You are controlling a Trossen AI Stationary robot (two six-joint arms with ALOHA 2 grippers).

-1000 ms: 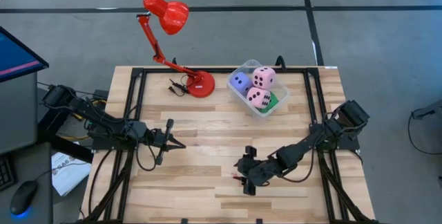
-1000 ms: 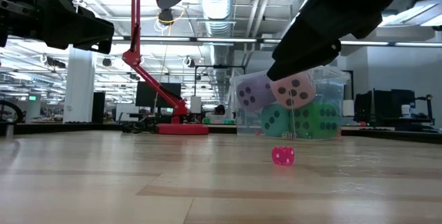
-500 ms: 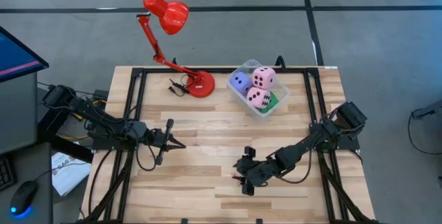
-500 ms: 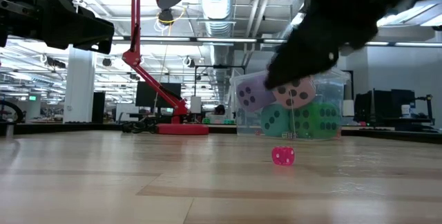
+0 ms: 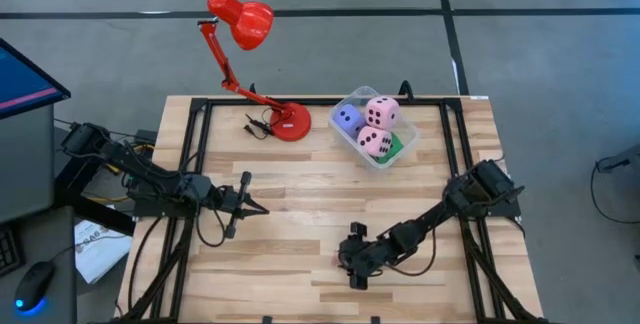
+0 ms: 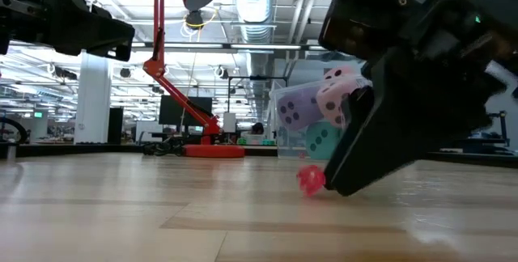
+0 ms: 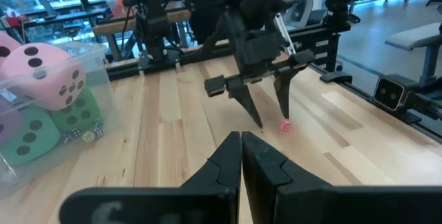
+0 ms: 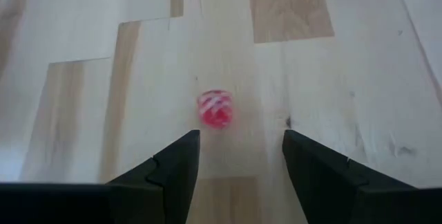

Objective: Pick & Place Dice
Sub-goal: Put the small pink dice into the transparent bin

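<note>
Your right end effector [image 5: 352, 266] sits low over the front middle of the tabletop [image 5: 300, 194] in the high view, while the left end effector [image 5: 243, 205] waits well apart on the left side; the clear tub [image 5: 399, 151] at the back holds the big soft dice [image 5: 380, 113]. From the low view, the right end effector is tipped down to the wood with the tiny red die [image 6: 311, 180] just at its tip. The left wrist view shows its own fingers pressed together, and farther off the right end effector spread open above the die. In the right wrist view the die lies on the wood between and just ahead of the two open fingers [image 8: 172, 162], not yet gripped. To do this well, centre the die between the fingers, lower until the tips nearly touch the wood, then close gently so it does not squirt out.
</note>
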